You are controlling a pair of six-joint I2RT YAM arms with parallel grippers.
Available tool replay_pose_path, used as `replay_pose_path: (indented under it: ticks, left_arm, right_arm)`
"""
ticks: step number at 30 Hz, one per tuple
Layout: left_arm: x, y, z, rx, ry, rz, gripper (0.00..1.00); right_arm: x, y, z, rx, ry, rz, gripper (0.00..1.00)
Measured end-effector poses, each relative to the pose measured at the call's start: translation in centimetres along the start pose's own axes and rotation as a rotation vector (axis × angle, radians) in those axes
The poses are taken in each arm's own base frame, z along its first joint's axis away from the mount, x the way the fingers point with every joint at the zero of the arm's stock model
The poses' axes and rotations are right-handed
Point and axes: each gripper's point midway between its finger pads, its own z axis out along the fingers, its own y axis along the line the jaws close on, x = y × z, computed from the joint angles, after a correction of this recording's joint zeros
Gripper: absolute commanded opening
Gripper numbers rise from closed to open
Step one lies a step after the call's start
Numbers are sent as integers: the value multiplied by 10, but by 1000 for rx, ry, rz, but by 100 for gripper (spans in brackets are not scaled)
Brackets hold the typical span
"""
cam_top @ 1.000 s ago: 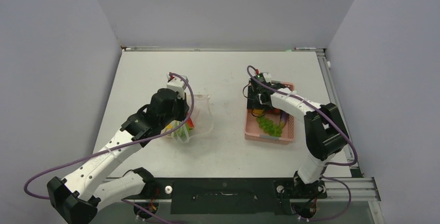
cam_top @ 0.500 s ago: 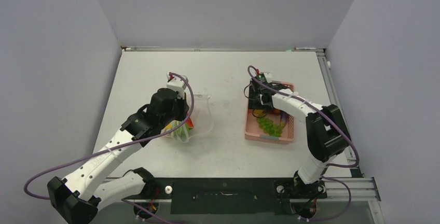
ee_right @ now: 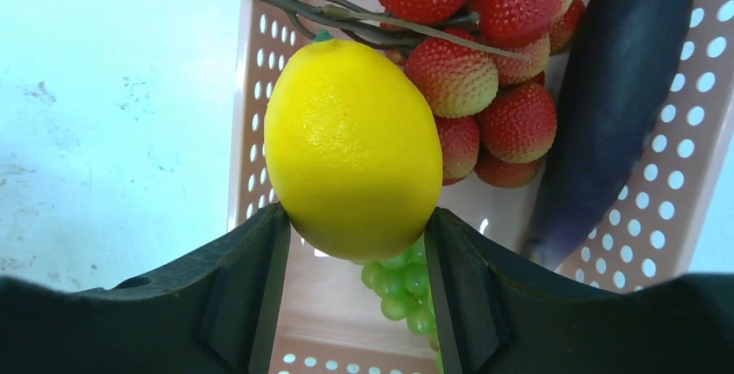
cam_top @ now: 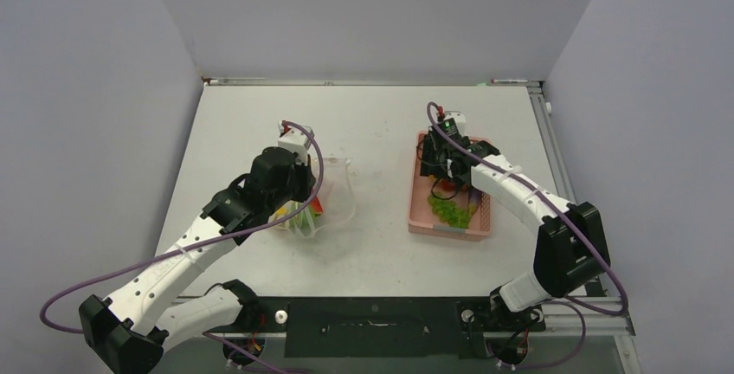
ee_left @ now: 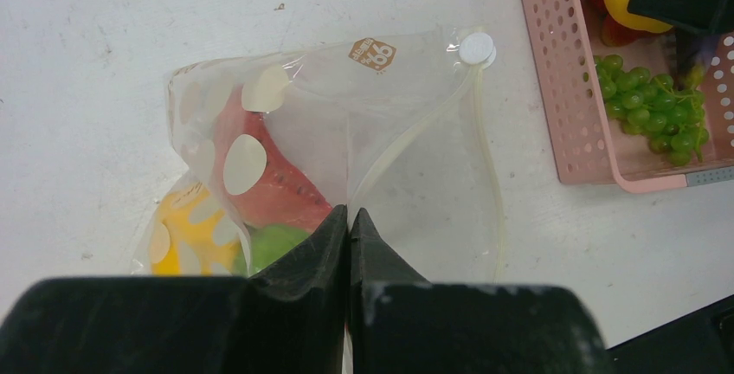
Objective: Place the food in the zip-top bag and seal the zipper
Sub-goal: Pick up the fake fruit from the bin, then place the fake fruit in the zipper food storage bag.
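Presently, the zip-top bag [ee_left: 346, 123] lies on the desk [cam_top: 372, 123], left of centre; it is clear, floppy film with white dots and an orange label. Inside it are a red piece [ee_left: 279, 185], a yellow piece [ee_left: 183, 237] and a green piece [ee_left: 273, 244], bunched together at one end. The zipper [ee_left: 496, 183] is a whitish strip; its two tracks part from a round white slider [ee_left: 477, 48], so the mouth gapes. The left gripper [ee_left: 349, 215] has its jaws pressed together on the bag's film at the mouth.

The pink basket [ee_right: 251, 114], rigid plastic with perforated walls, stands well apart to the right. It holds a cluster of bumpy red fruits [ee_right: 485, 62] on a brown stem, a smooth dark elongated piece [ee_right: 614, 88] and green grapes [ee_left: 658, 114]. The right gripper [ee_right: 355, 218] is clamped on a smooth, oval yellow lemon [ee_right: 350, 145] over the basket.

The top view shows both arms and their spacing; the arms partly hide the lemon and the bag's contents there, and the wrist views show them better.
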Motion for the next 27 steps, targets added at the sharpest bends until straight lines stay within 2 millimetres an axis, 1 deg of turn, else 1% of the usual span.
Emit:
replay_pose_path:
  ticks: [3,6,11,17,23,27]
  left_arm:
    - [0,0,0,1,0,-1,0]
    - [0,0,0,1,0,-2,0]
    - [0,0,0,2,1,-2,0]
    - [0,0,0,1,1,-2,0]
    - [0,0,0,1,1,-2,0]
    - [0,0,0,1,1,-2,0]
  right_arm:
    - [-1,3,-12,-15,-16,-8,28]
    - [-1,14,-27,-46,-38,-34,28]
    - [3,43,-56,-131,-69,-108,28]
    - [-3,81,-93,-273,-117,-167,27]
    - [2,108,-116,-380,-126,-214,27]
    - [15,130,-131,-456,-118,-276,27]
